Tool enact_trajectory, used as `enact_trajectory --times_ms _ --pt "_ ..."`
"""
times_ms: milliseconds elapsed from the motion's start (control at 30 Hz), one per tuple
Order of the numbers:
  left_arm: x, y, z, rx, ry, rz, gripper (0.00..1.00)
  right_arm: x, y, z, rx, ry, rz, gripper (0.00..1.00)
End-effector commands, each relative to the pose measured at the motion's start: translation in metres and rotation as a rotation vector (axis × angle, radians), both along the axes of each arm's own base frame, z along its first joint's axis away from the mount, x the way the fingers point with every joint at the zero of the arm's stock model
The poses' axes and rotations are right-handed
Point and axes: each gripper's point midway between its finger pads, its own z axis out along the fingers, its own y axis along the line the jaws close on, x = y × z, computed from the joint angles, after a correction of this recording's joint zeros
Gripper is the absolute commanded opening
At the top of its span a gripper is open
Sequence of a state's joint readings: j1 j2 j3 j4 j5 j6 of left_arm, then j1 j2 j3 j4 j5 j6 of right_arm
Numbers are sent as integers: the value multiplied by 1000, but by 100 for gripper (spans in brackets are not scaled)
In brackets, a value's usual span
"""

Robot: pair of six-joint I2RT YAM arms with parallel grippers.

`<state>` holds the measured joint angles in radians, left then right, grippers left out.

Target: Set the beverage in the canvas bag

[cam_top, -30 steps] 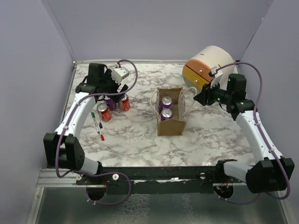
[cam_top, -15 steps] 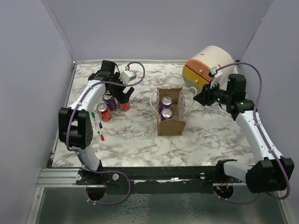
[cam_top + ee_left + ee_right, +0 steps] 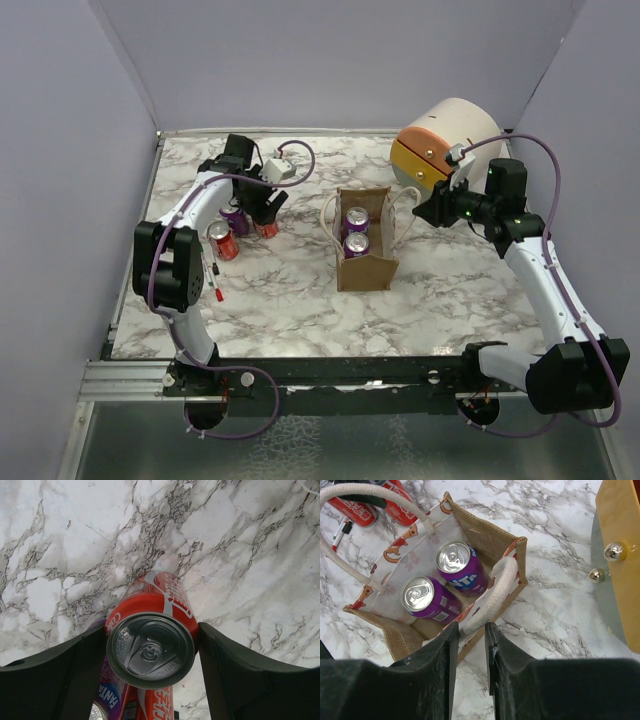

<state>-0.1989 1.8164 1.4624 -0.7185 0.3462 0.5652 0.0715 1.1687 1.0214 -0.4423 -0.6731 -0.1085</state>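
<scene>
The tan canvas bag (image 3: 365, 268) stands mid-table with two purple cans (image 3: 356, 218) inside; the right wrist view shows its wall (image 3: 485, 537) and both cans (image 3: 425, 597). My right gripper (image 3: 425, 212) is part open at the bag's right rope handle (image 3: 502, 577), which shows between its fingertips (image 3: 470, 627). My left gripper (image 3: 262, 208) is down over the cans at the left. In the left wrist view its jaws (image 3: 152, 630) press both sides of an upright red cola can (image 3: 155, 605), which stands on the table (image 3: 267, 225).
A purple can (image 3: 237, 218) and a second red can (image 3: 222, 241) stand beside the held one. Two markers (image 3: 208, 265) lie near the left edge. A large cream-and-orange cylinder (image 3: 445, 140) lies at the back right, close behind my right gripper.
My left arm has folded inward and its gripper has shifted right and down onto the red cola can. My right arm, the bag and its cans have not moved.
</scene>
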Motion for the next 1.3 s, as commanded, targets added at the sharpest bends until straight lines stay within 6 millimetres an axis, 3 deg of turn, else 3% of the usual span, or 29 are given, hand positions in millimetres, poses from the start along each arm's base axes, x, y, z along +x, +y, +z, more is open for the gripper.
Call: enact_trajectory --times_ms 0,133,333,567,733,1033,1167,1267 --pt "-3 0 -4 11 -2 -1 69 -3 5 -1 16 -7 42 27" --pt "-5 -3 2 -7 -27 -7 57 -2 3 -3 8 -9 36 27" --pt "-3 -13 32 -34 -126 -48 40 -3 4 -4 3 -15 45 24" --pt "-6 -29 127 -99 -334 -75 17 -8 6 -2 6 -32 74 24" --pt "-21 -49 206 -223 -474 -117 0 -7 5 -5 1 -33 69 21" --pt "-58 -89 329 -487 -655 -224 0 -9 6 -5 -1 -34 76 18" --pt "-75 -106 364 -600 -683 -281 0 -10 6 -5 1 -35 81 18" --pt "-85 -119 380 -661 -684 -323 0 -12 8 -4 8 -38 93 18"
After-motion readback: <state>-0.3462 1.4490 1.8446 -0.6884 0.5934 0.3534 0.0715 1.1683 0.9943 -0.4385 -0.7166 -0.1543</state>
